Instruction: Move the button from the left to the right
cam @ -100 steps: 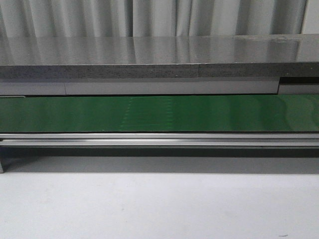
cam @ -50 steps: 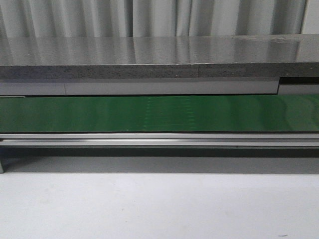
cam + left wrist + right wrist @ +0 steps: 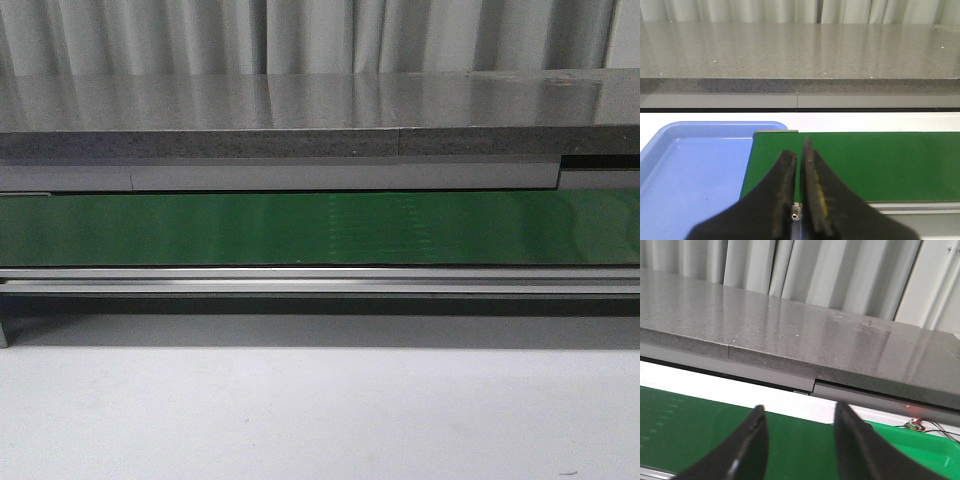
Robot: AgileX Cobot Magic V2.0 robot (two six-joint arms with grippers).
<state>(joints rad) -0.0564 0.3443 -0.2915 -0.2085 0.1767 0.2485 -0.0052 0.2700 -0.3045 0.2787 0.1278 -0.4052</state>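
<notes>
Across the centre of the front view runs the green conveyor belt (image 3: 320,228), with no button visible in any view. Left gripper (image 3: 800,150) fingers are pressed nearly together above the belt's end beside the blue tray (image 3: 690,175); right gripper (image 3: 799,425) fingers are spread. Risk: a button carried along the belt could pass the nearly closed left fingers ungrasped.

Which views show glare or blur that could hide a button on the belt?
Front view: curtain reflections glaze the grey counter; green belt evenly lit, no button visible. Left wrist view: left gripper softly blurred, blue tray clear. Right wrist view: right gripper blurred, counter sheen.
</notes>
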